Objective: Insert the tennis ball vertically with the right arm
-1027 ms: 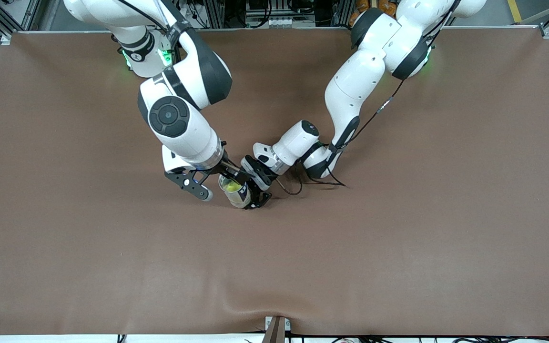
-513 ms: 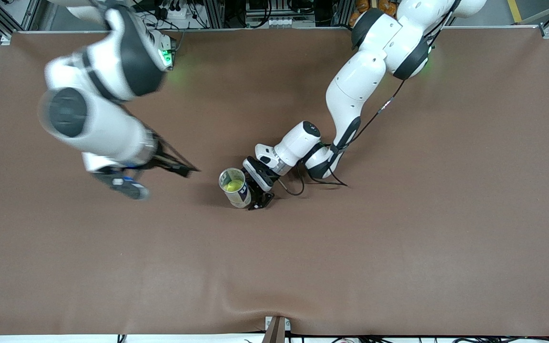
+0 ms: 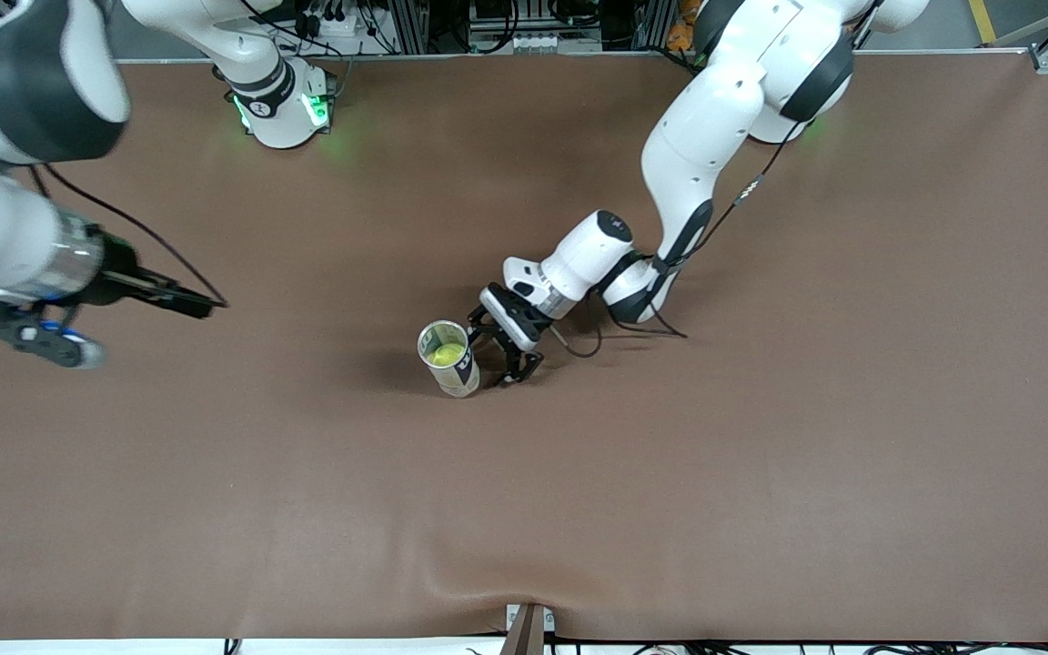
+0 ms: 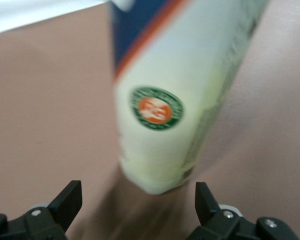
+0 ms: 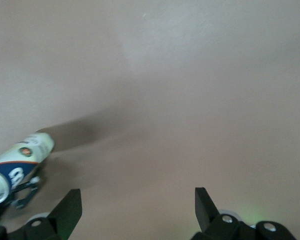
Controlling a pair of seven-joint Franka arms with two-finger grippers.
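Observation:
A yellow tennis ball [image 3: 444, 353] lies inside an upright open can [image 3: 462, 375] with a white, blue and orange label near the middle of the table. The left gripper [image 3: 497, 351] is low beside the can, on the left arm's side, open, fingertips just short of it. In the left wrist view the can [image 4: 162, 100] fills the space ahead of the left gripper [image 4: 137, 202], not between the fingers [image 4: 69, 199]. The right gripper [image 3: 204, 306] hangs open and empty over the right arm's end of the table. From the right wrist view [image 5: 137, 205] the can [image 5: 21, 156] looks small and distant.
Brown mat [image 3: 670, 473] covers the whole table, with a slight wrinkle at its near edge. The right arm's base [image 3: 278, 109] stands at the table's back edge. The left arm's cable [image 3: 579, 350] trails on the mat by its wrist.
The right arm swung away from over the can toward its own end of the table. The left gripper, which was around the can, drew back a little; the can stays upright.

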